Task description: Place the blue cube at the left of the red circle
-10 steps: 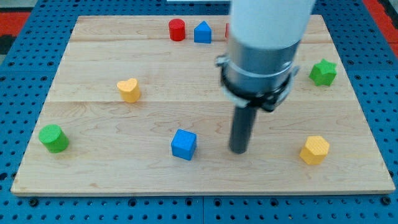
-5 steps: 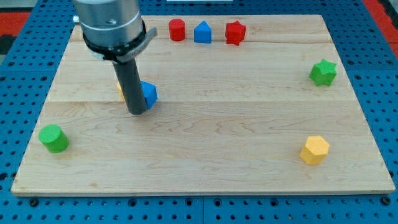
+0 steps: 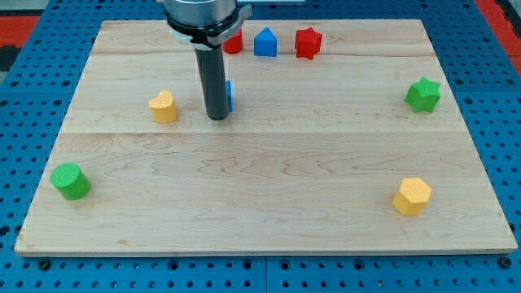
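The wooden board [image 3: 269, 203] is lying under me, and my rod is standing on its upper left part. My tip [image 3: 216, 116] is resting on the wood; being a bare rod, it is gripping nothing. The blue cube [image 3: 229, 95] is showing only as a sliver just behind the rod on the view's right, seemingly touching it. The yellow heart [image 3: 164, 107] is sitting near my tip toward the view's left. The red circle [image 3: 234, 42] is lying above my tip, partly hidden by my arm, with 1 blue house-shaped block [image 3: 264, 42] beside it.
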